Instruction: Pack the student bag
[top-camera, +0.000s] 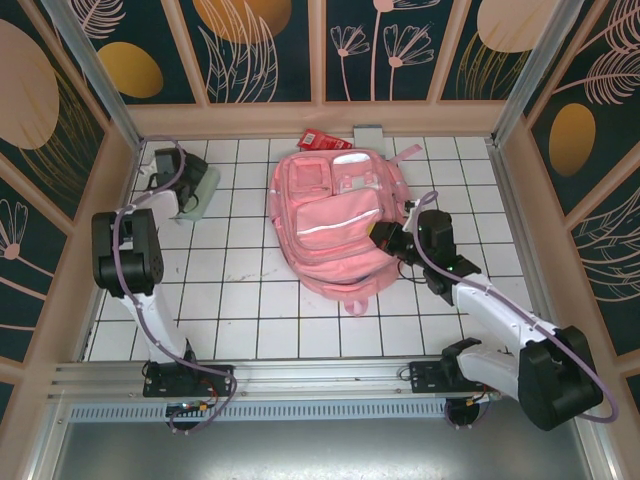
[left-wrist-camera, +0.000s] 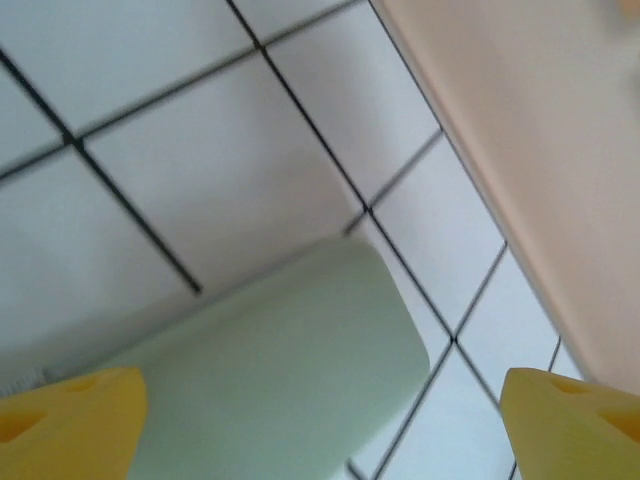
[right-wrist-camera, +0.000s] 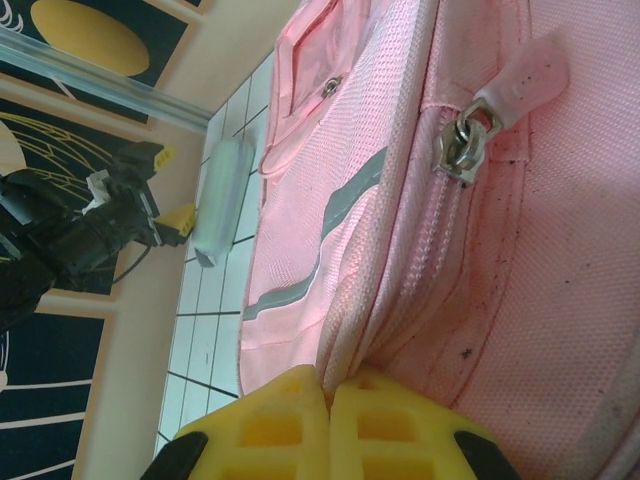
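Observation:
The student bag (top-camera: 335, 225), a big pink backpack with a pale stripe, lies flat in the middle of the tiled table. My right gripper (top-camera: 385, 237) is at its right edge. In the right wrist view that gripper (right-wrist-camera: 328, 400) is shut on a fold of the student bag's fabric (right-wrist-camera: 400, 200) beside the zip, whose silver puller (right-wrist-camera: 460, 150) hangs higher up. My left gripper (top-camera: 185, 195) is at the far left, open. Its yellow fingers (left-wrist-camera: 70, 425) stand wide apart above a pale green flat case (left-wrist-camera: 280, 370), touching nothing that I can see.
A red packet (top-camera: 320, 141) and a grey item (top-camera: 368, 133) lie behind the bag by the back wall. The pale green case (top-camera: 203, 190) sits near the left wall. White tiles lie bare in front of the bag.

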